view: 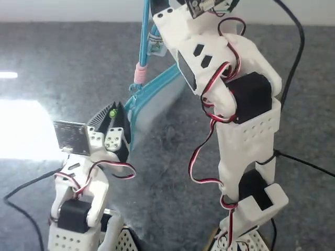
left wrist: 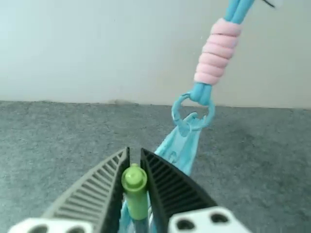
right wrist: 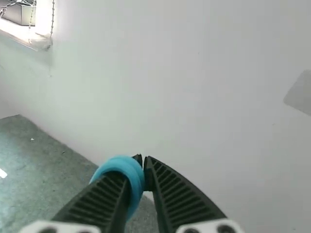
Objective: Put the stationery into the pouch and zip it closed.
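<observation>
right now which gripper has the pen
The left gripper, shut on the green-capped pen by the pouch. The right gripper is shut on the blue strap instead.

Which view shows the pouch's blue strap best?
The high view: the strap runs from the pouch up toward the right arm. The left wrist view shows its pink sleeve and clip; the right wrist view, its loop pinched in the right gripper.

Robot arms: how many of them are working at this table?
2. The left arm sits low by the pouch, the left gripper shut on a green-tipped item. The right arm stands tall, the right gripper holding the pouch's blue strap up.
</observation>
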Controlling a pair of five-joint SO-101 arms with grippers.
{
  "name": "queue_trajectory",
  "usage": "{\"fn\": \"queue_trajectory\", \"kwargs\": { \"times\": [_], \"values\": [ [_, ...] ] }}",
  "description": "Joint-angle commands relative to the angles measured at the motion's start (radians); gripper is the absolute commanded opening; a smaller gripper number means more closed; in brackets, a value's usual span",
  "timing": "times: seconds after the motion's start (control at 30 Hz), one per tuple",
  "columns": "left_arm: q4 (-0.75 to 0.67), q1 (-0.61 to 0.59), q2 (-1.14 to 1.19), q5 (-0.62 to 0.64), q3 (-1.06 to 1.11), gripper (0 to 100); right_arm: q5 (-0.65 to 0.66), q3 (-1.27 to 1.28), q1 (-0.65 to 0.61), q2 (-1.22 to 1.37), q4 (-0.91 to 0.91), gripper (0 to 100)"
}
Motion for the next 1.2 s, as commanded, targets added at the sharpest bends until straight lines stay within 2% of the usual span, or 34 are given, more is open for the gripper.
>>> {"fn": "queue_trajectory", "kwargs": {
  "times": [0.0,0.23,0.37,0.53,0.73,0.87,1.03,1.17],
  "values": [
    [0.098,0.058,-0.003,-0.074,0.031,1,-0.017,-0.054,0.028,-0.065,0.005,0.6],
    [0.308,0.003,-0.005,-0.094,-0.035,1,-0.014,-0.055,0.033,-0.065,0.025,0.6],
    [0.374,-0.078,-0.005,-0.193,-0.094,1,-0.014,-0.055,0.035,-0.065,0.019,0.6],
    [0.502,-0.095,0.002,-0.414,-0.09,1,-0.015,-0.055,0.035,-0.065,0.008,0.6],
    [0.497,-0.097,0.006,-0.436,-0.054,1,-0.018,-0.054,0.033,-0.087,0.007,0.6],
    [0.496,-0.1,0.006,-0.494,-0.022,1,-0.02,-0.054,0.064,-0.145,0.004,0.6],
    [0.43,-0.094,0.006,-0.488,-0.03,1,-0.049,-0.048,0.07,-0.202,0.038,0.6],
    [0.358,-0.092,0.006,-0.433,-0.035,1,-0.054,-0.048,0.064,-0.206,0.082,0.6]
  ]
}}
